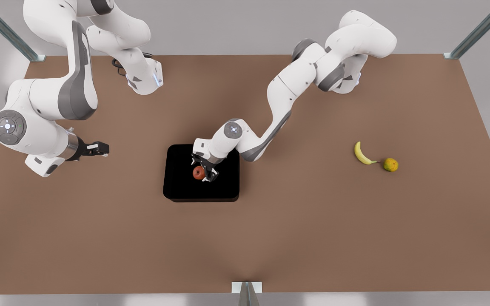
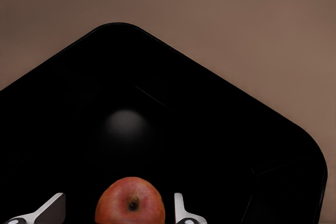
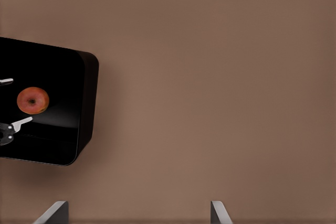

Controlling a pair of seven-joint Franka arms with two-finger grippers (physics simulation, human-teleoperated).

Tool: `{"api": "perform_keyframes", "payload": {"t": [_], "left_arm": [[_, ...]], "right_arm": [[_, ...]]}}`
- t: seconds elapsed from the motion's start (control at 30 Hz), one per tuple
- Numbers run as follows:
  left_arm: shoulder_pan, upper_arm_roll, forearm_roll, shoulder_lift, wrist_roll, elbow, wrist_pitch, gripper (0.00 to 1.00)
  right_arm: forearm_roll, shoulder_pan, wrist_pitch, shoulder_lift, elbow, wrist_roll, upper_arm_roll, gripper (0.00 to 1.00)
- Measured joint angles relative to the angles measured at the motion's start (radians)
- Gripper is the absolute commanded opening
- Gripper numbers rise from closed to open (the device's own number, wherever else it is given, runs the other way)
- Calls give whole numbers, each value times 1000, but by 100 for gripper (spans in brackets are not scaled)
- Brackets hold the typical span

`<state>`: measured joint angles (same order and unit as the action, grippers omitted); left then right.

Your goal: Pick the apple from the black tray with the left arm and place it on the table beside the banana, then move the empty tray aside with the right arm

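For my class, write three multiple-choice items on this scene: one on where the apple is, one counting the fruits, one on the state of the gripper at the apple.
1. Where is the apple?
A. in the tray
B. beside the banana
C. on the bare table

2. How many fruits are in the front view?
A. two
B. three
C. four

3. How does the left gripper stand?
A. shut, away from the tray
B. open, fingers either side of the apple
C. open, over the banana

Key: 1 A, the apple sits on black; 2 B, apple, banana and a yellow-green fruit; 3 B, the left wrist view shows a gap at each finger. The right gripper waits open at the front view's left.
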<state>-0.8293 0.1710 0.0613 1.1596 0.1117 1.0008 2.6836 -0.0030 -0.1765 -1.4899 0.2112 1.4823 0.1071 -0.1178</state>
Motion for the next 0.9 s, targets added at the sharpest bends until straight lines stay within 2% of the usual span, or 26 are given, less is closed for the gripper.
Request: {"api": "perform_keyframes", "payload": {"t": [0.9], "left_arm": [[-29, -30, -1, 74, -68, -32, 8, 100]], "right_arm": [[-1, 0, -1, 2, 0, 1, -1, 100]]}}
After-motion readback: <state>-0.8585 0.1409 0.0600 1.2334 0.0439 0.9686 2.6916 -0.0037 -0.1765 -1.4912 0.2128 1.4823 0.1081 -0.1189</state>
